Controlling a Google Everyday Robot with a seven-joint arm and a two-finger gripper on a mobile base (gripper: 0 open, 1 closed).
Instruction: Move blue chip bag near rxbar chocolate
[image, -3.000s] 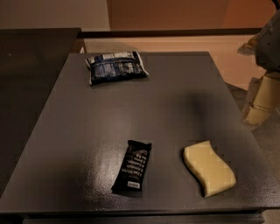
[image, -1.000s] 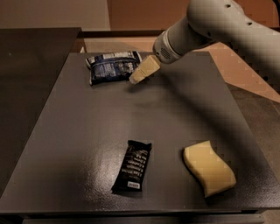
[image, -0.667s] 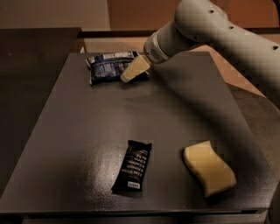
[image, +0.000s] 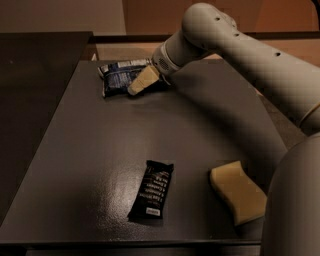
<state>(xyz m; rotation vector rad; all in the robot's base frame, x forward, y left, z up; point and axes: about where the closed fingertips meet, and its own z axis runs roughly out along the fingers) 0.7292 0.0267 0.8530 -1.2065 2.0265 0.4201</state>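
The blue chip bag lies flat at the far left of the dark table, navy with white print. My gripper reaches in from the upper right and sits over the bag's right half, its pale fingers covering that part. The rxbar chocolate, a slim black wrapper with a white label at its near end, lies at the front middle of the table, far from the bag.
A pale yellow sponge lies at the front right, just right of the bar. My arm spans the table's right side. A darker counter adjoins the table on the left.
My arm has swung in from the right edge and the gripper has moved left and down onto the chip bag's right half. The bag, bar and sponge have not moved.
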